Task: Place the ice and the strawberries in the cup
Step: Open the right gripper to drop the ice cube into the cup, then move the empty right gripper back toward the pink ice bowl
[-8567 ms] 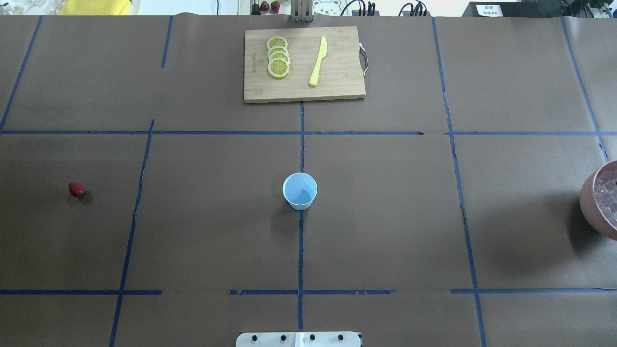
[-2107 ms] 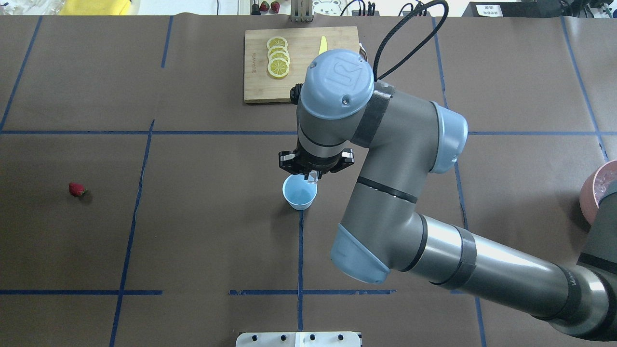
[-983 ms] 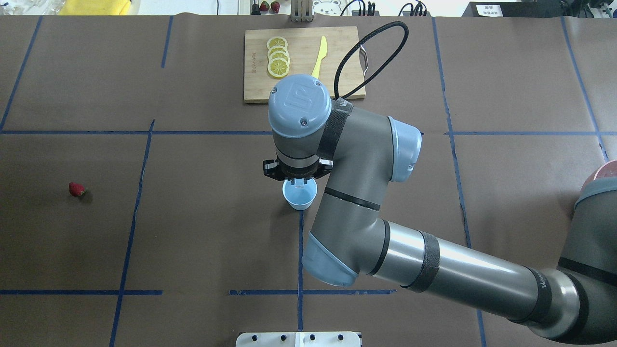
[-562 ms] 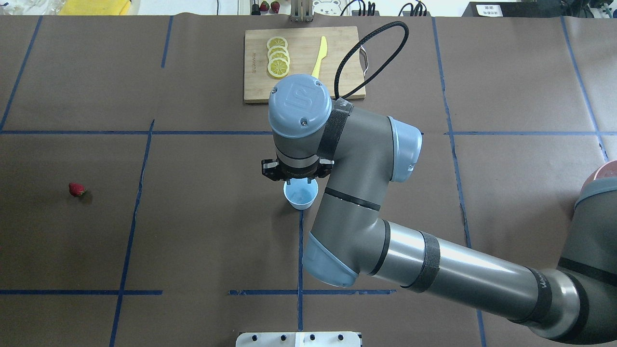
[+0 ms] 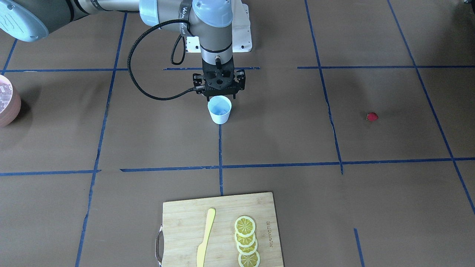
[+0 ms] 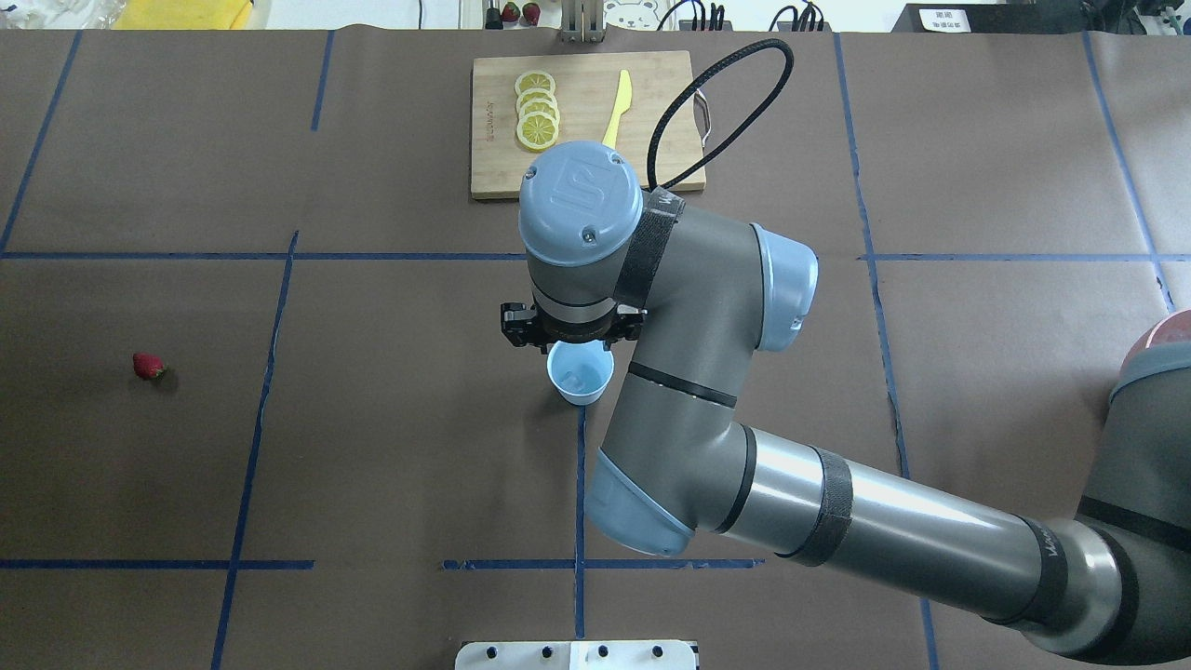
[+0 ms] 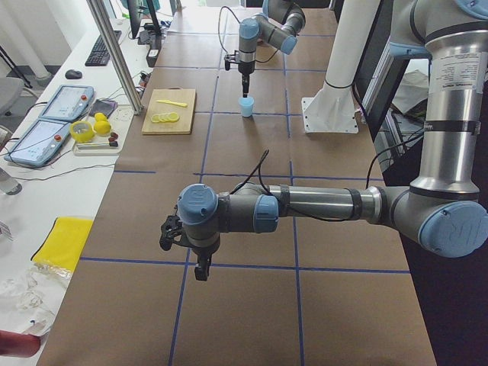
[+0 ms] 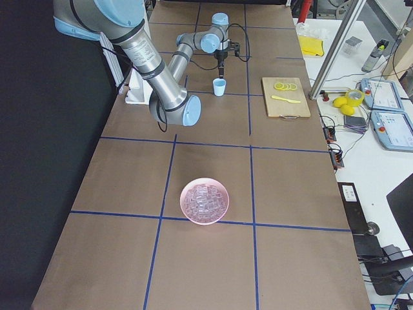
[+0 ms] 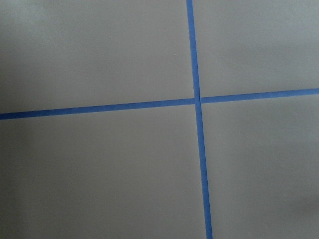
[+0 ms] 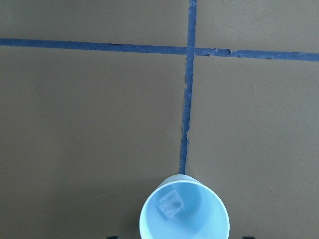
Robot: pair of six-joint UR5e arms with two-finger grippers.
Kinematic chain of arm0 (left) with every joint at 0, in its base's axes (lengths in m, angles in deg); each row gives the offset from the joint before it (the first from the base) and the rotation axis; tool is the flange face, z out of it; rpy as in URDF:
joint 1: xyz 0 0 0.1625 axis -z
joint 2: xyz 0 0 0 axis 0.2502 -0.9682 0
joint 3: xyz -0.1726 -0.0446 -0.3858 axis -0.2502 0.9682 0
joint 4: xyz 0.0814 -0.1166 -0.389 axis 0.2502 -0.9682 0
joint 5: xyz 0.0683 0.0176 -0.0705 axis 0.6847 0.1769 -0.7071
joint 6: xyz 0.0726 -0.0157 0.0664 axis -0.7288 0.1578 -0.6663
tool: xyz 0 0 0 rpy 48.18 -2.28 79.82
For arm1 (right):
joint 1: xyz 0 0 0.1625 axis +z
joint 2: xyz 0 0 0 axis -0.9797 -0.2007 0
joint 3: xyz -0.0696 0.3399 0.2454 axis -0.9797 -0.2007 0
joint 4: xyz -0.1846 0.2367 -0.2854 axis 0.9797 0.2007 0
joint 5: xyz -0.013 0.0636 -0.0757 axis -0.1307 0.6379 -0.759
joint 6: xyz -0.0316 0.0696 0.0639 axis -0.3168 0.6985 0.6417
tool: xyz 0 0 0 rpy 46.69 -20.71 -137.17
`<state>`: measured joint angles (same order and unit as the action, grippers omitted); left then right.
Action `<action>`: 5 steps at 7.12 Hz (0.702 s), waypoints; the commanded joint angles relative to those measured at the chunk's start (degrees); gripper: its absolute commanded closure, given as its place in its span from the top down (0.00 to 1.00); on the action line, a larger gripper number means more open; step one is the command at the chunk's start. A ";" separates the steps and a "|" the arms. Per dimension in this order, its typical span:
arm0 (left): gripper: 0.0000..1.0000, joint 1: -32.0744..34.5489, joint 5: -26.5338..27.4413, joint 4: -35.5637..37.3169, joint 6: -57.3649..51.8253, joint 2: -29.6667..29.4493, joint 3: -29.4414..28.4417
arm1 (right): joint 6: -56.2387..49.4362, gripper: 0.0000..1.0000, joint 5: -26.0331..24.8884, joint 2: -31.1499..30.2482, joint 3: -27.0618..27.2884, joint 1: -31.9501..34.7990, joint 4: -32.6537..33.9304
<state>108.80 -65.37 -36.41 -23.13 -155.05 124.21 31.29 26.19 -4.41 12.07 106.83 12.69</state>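
Just above the cup (image 6: 583, 398), the right end effector (image 5: 221, 95) hangs spread, one ice cube (image 10: 171, 204) lying inside; well to the cup's left, the strawberry (image 6: 147, 365) looks soft, best pinched gently across its middle.

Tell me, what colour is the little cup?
The cup is pale blue, clearest in the right wrist view.

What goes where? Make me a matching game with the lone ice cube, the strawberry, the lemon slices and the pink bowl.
Things: 1 lone ice cube; 2 strawberry; 3 lemon slices; 4 pink bowl.
Places: A on the cutting board; B alone on the table; C inside the cup; D filled with ice.
Pairs: 1-C, 2-B, 3-A, 4-D.
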 commanded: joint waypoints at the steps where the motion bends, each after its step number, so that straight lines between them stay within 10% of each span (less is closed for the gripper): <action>1: 1.00 0.00 0.00 0.00 0.01 -0.25 0.05 | 0.45 1.00 1.00 -0.48 2.10 1.72 0.17; 5: 1.00 -0.09 0.00 0.08 0.89 -0.69 0.74 | -3.74 1.00 7.06 -18.20 23.95 12.52 4.39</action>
<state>108.71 -65.37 -36.45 -22.37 -155.64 124.53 30.06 31.61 -16.69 29.31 115.57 16.08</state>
